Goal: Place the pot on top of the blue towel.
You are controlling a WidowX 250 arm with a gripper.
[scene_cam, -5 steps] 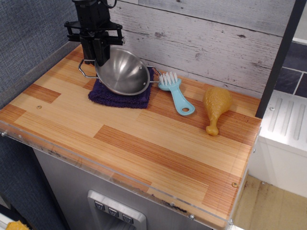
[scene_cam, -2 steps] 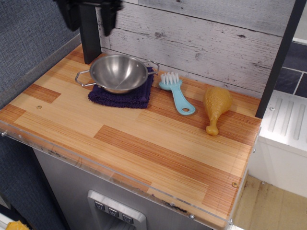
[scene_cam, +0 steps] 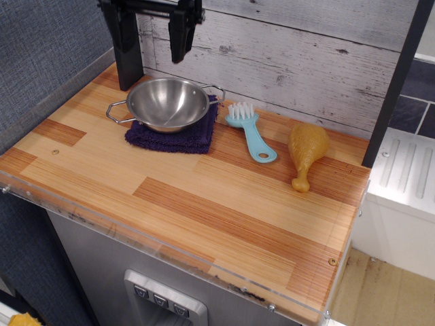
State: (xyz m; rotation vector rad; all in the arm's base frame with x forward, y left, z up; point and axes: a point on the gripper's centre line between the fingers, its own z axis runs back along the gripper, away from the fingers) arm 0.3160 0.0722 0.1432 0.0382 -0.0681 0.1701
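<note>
The shiny steel pot [scene_cam: 166, 102] stands upright on the dark navy-purple towel [scene_cam: 171, 140] at the back left of the wooden counter. Its left wire handle reaches past the towel's edge. The towel shows only in front of and to the right of the pot. My black gripper [scene_cam: 151, 47] hangs open and empty above the pot's back rim, apart from it. Its right finger [scene_cam: 181, 37] is clear against the wall. Its left finger blends with a dark upright shape behind the pot.
A light blue brush [scene_cam: 251, 133] lies just right of the towel. A yellow toy chicken drumstick [scene_cam: 306, 149] lies further right. A grey plank wall [scene_cam: 292, 61] runs behind. The counter [scene_cam: 204, 204] has a clear plastic lip at the front.
The gripper has let go of the pot and risen. The pot went from tilted in the gripper to level on the towel. The gripper then shifted a little to the right.
</note>
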